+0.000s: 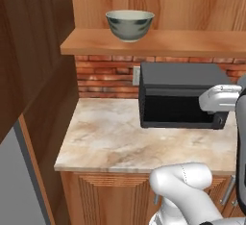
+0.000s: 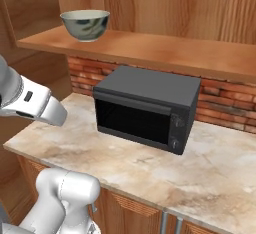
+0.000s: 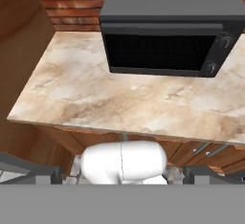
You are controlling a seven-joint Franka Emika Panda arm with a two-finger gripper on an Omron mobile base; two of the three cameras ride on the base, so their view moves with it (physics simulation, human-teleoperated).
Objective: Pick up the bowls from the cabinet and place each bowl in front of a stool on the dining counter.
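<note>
Glaze: grey-green with a dark leafy pattern outside, pale cream-green inside, on the one bowl (image 1: 129, 25) (image 2: 85, 24) in view.
Bowl position: upright on its small foot on the cabinet's (image 1: 158, 42) (image 2: 150, 50) wooden shelf board, near the board's left end and close to its front edge, with bare wood on all sides of it.
Cabinet: warm-brown open shelf with a wood-grain back panel; a strip of red brick wall (image 1: 103, 77) (image 2: 220, 108) (image 3: 72, 0) runs beneath the board.
Bench: narrow marbled beige-brown worktop (image 1: 105, 140) (image 2: 150, 170) (image 3: 95, 94) below the shelf, on wooden base cupboards (image 1: 110, 200) (image 3: 62, 141) with ribbed fronts.
Microwave: black microwave (image 1: 180, 94) (image 2: 147, 105) (image 3: 170, 31) standing toward the back edge of the bench, door shut, two knobs down its right side; the left part of the bench beside it is bare stone.
Bowl and microwave: the bowl sits above and to the left of the microwave, well apart from it.
Pincer: pincer (image 3: 122, 173) spread fully open and holding nothing; its two dark tips show at the bottom corners of the hand view, facing the bench front and the microwave.
Arm: a white arm (image 1: 218, 99) (image 2: 35, 103) link hangs level in front of the microwave, lower than the shelf board and clear of the bowl.
</note>
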